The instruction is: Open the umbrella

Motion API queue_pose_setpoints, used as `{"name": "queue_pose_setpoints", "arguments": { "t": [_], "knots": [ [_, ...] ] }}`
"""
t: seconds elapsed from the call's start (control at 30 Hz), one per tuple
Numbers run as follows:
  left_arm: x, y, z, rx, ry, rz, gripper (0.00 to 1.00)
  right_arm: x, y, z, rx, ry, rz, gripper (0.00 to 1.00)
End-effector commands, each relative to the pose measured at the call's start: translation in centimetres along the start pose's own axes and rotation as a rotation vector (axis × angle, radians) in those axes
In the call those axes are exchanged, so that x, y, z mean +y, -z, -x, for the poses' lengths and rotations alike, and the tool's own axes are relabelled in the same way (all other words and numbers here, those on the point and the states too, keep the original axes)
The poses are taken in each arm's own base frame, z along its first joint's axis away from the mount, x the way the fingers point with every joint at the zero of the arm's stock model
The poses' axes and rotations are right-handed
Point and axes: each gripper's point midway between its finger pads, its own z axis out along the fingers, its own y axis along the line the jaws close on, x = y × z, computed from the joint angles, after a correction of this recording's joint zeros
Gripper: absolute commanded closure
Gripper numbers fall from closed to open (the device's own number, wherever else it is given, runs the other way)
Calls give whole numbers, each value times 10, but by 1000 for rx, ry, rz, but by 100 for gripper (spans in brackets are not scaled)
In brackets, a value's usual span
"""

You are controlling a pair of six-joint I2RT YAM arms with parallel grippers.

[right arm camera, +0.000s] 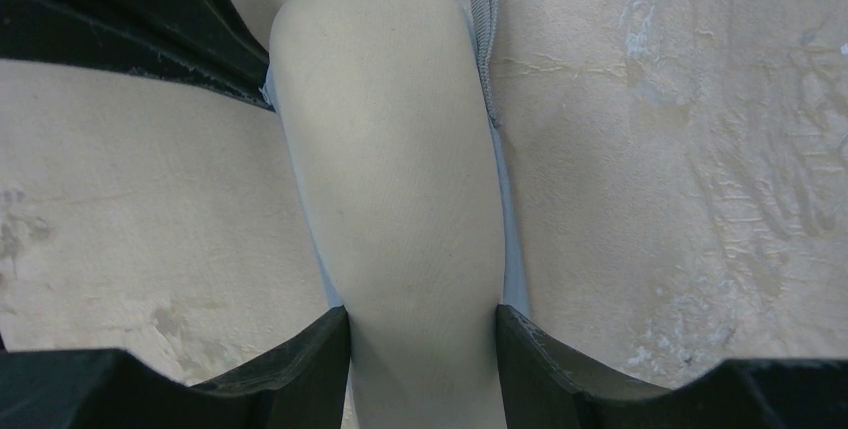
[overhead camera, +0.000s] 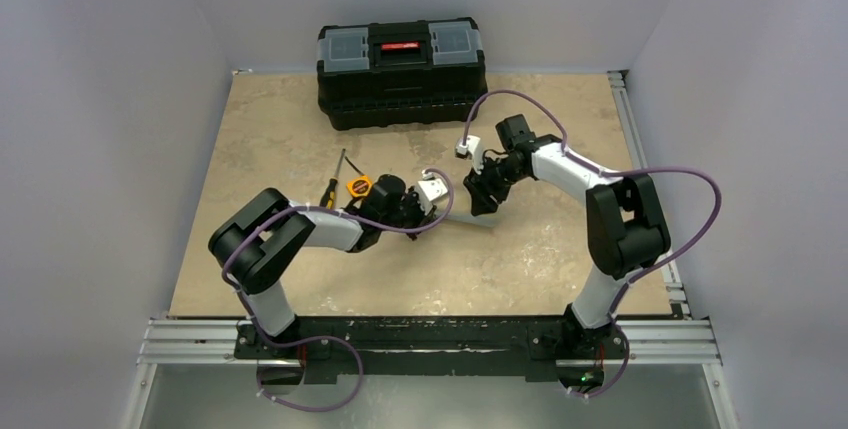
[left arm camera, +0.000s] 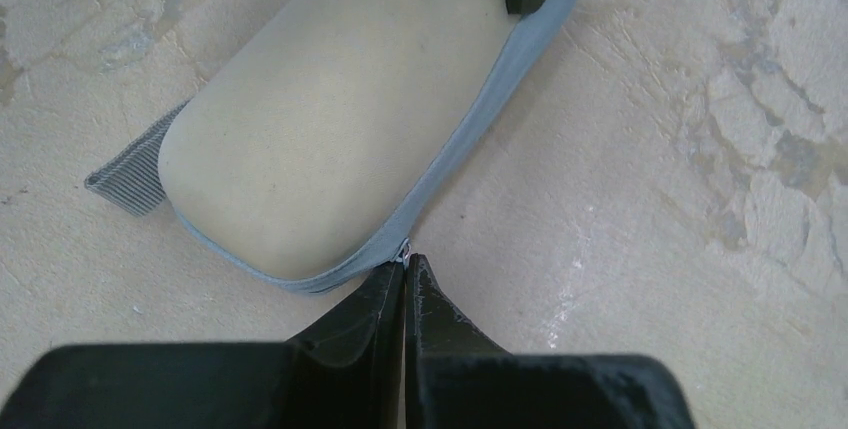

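Note:
The umbrella is inside its cream-beige sleeve (left arm camera: 330,119), which lies flat on the table, so only the sleeve shows. A grey zipper band runs along the sleeve's edge. My left gripper (left arm camera: 405,274) is shut on the small metal zipper pull (left arm camera: 405,252) near the sleeve's rounded end. My right gripper (right arm camera: 422,334) is shut across the sleeve's body (right arm camera: 400,169), one finger on each side. A grey strap loop (left arm camera: 125,174) sticks out at the end. In the top view both grippers (overhead camera: 425,211) (overhead camera: 482,189) meet over the sleeve (overhead camera: 475,219) at mid-table.
A black toolbox with a red latch (overhead camera: 400,69) stands at the back of the table. A screwdriver (overhead camera: 333,181) and a small orange object (overhead camera: 359,186) lie just left of my left gripper. A metal rail (overhead camera: 640,149) runs along the right edge.

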Motion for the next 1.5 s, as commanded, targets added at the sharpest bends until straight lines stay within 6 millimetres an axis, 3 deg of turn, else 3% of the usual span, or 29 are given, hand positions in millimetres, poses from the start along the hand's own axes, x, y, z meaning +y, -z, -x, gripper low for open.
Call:
{"name": "queue_pose_setpoints", "arguments": {
  "t": [0.0,0.1,0.27,0.37,0.43,0.53,0.7,0.87,1.07,1.2,1.33,1.47],
  "knots": [
    [-18,-2,28,-55,106,-22,100,-3,-8,16,-52,-167,-7,100],
    [9,-5,29,-43,189,54,100,13,-5,27,-83,-195,76,100],
    [52,1,26,-11,213,75,100,46,9,18,-38,-203,241,67],
    [59,-1,28,2,155,54,100,52,23,16,-36,-150,271,49],
    [59,-4,31,5,121,27,100,46,32,22,-58,-116,251,41],
    [58,-9,36,-4,101,-3,100,33,36,29,-72,-82,201,38],
    [57,-15,43,-9,90,-38,100,5,25,43,-94,-144,115,33],
    [55,-13,46,-20,93,-38,100,-14,8,58,-118,-312,88,25],
    [56,-13,46,-30,89,-30,100,-29,-12,59,-114,-461,71,31],
    [51,-12,45,-31,82,-44,100,-28,-20,53,-117,-512,68,41],
    [37,-11,41,-20,67,-67,100,-26,-26,49,-125,-563,70,61],
    [6,-9,37,0,67,-113,100,-28,-28,49,-142,-613,50,93]
  ]
}}
